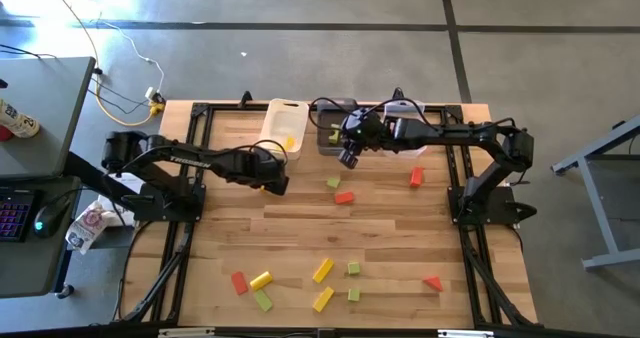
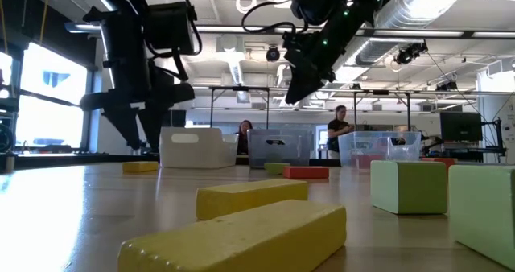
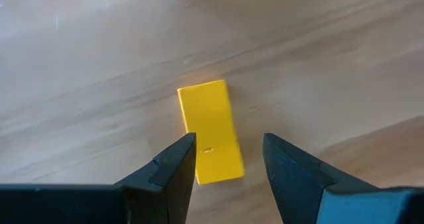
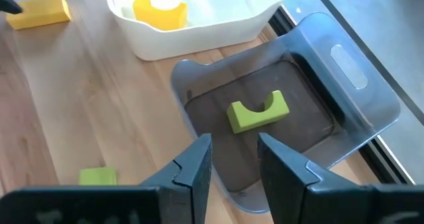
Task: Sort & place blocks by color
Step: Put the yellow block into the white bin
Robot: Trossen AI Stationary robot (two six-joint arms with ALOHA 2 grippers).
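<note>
My left gripper [image 3: 228,159] is open and hovers just above a flat yellow block [image 3: 209,131] that lies on the table in front of the white bin [image 1: 283,128]; its fingers stand apart from the block's near end. My right gripper [image 4: 235,159] is open by a narrow gap and empty, above the near edge of the grey bin [image 4: 344,98], which holds a green arch block [image 4: 258,111]. A yellow arch block [image 4: 159,8] lies in the white bin [image 4: 218,18]. In the high view my left gripper [image 1: 272,183] is left of centre and my right gripper [image 1: 348,159] is at the far middle.
A green block [image 1: 333,182] and two red ones [image 1: 344,197] [image 1: 416,177] lie mid-table. Several yellow, green and red blocks are scattered near the table's near edge [image 1: 322,269]. A clear bin [image 1: 415,118] stands right of the grey one. People show in the room behind [image 2: 338,127].
</note>
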